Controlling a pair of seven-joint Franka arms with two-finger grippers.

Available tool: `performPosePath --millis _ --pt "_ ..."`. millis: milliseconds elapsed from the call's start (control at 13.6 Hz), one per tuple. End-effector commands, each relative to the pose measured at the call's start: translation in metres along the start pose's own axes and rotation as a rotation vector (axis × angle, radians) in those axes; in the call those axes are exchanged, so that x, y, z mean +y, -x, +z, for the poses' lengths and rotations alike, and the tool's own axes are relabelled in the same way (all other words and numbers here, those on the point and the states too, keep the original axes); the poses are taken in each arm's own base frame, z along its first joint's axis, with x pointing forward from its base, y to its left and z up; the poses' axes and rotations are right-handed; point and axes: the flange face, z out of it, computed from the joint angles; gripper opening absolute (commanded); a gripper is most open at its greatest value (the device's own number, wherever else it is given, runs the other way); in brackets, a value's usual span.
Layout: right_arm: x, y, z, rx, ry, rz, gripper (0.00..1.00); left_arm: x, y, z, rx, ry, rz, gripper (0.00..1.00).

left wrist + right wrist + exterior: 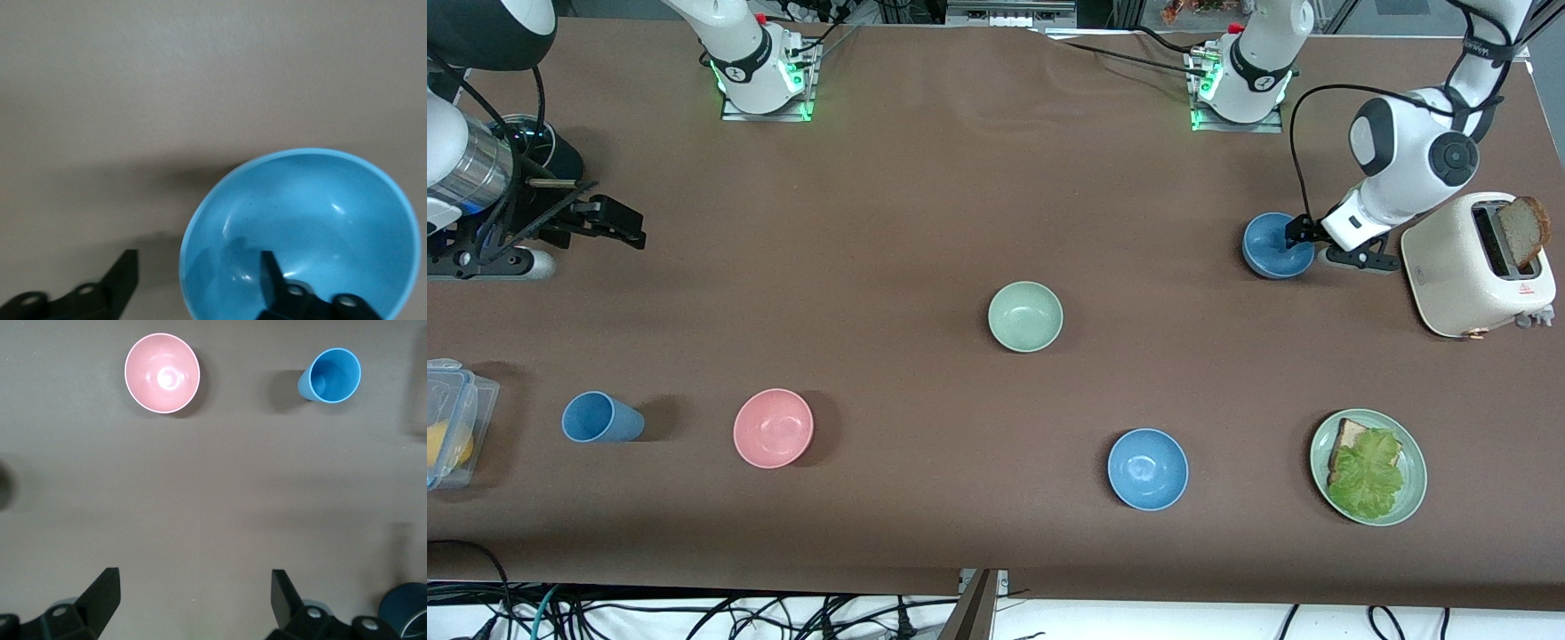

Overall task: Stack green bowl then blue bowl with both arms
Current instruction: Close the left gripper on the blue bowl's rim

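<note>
While right waits, left claw (193, 280) straddles blue bowl (1276, 246) rim.

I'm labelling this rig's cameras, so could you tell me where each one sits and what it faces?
Front view: high across the table, facing both bases; left gripper at the blue bowl.
Left wrist view: looks down into the blue bowl; one finger inside.
Right wrist view: over bare table; open right gripper, pink bowl.
Shared: the blue bowl.

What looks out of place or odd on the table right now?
Little stands out. The bread sticks out of the toaster at a tilt. The left gripper straddles the rim of the blue bowl, one finger inside it. Nothing looks spilled or damaged.
</note>
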Motion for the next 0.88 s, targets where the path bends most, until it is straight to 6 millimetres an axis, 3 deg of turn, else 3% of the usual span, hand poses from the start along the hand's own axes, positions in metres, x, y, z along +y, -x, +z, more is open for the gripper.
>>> performPosePath --millis 0,368,515,589,736,810 --pt "0.002 0.000 -0.005 0.003 0.009 0.003 1.00 -0.003 -0.005 -0.001 0.019 0.016 0.052 0.00" --pt "0.002 0.000 -0.005 0.005 0.009 0.003 1.00 -0.006 -0.007 -0.001 0.019 0.017 0.061 0.00" --pt "0.002 0.000 -0.005 0.005 0.009 0.003 1.00 -0.006 -0.013 -0.009 0.018 0.019 0.056 0.00" --pt "0.002 0.000 -0.005 0.003 0.009 0.003 1.00 -0.007 -0.022 -0.019 -0.016 0.036 0.058 0.00" --pt "0.002 0.000 -0.005 0.003 0.009 0.003 1.00 -0.009 -0.058 -0.070 -0.115 0.087 0.074 0.00" --pt "0.002 0.000 -0.005 0.003 0.009 0.003 1.00 0.007 -0.079 -0.099 -0.149 0.131 0.093 0.00"
